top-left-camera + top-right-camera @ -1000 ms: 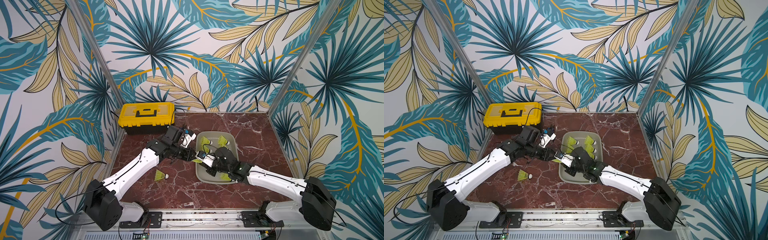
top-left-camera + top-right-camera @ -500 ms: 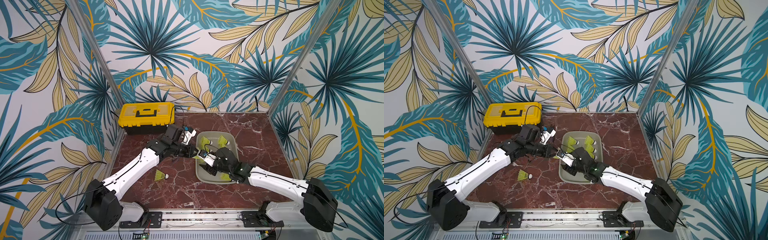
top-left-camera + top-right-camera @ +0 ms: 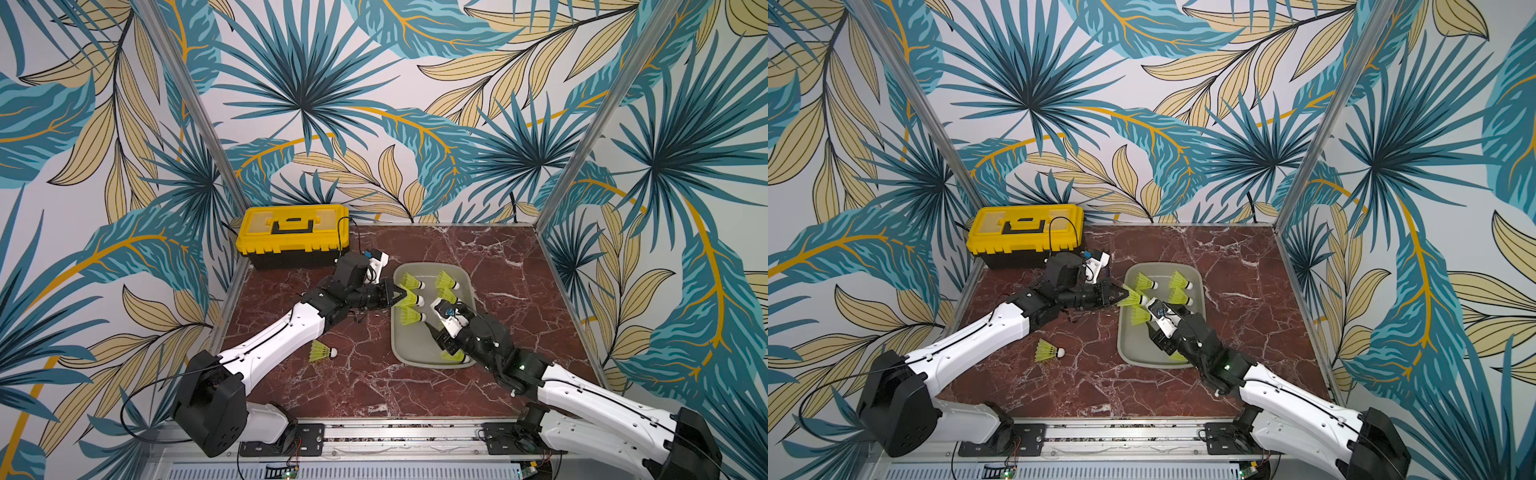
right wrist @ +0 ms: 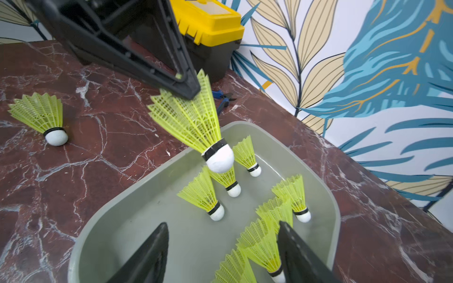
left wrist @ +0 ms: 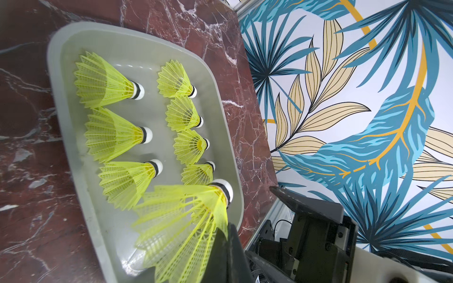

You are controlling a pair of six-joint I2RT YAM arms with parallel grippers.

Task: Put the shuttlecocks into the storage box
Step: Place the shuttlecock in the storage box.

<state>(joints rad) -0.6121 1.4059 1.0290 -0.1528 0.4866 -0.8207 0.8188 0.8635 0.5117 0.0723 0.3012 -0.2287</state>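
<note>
The grey storage box [image 3: 415, 360] lies right of the table's middle with several neon yellow-green shuttlecocks in it, tips to the right. My left gripper [image 3: 401, 296] is shut on the skirt rim of one shuttlecock [image 3: 410, 298], which hangs over the box's left edge; the left wrist view shows it [image 5: 186, 215] above the box floor. My right gripper [image 4: 223, 245] stands open low over the near half of the box, and a shuttlecock [image 4: 262, 247] lies loose beside one finger. Another shuttlecock [image 3: 322, 351] lies on the table left of the box.
A yellow-lidded black toolbox [image 3: 291, 232] stands at the back left against the wall. A small blue-handled tool [image 4: 223, 100] lies on the marble between the toolbox and the box. Patterned walls close in the back and both sides.
My right gripper has opened and let go of the shuttlecock that my left gripper holds. My left gripper has carried its shuttlecock a little to the right, over the box's edge.
</note>
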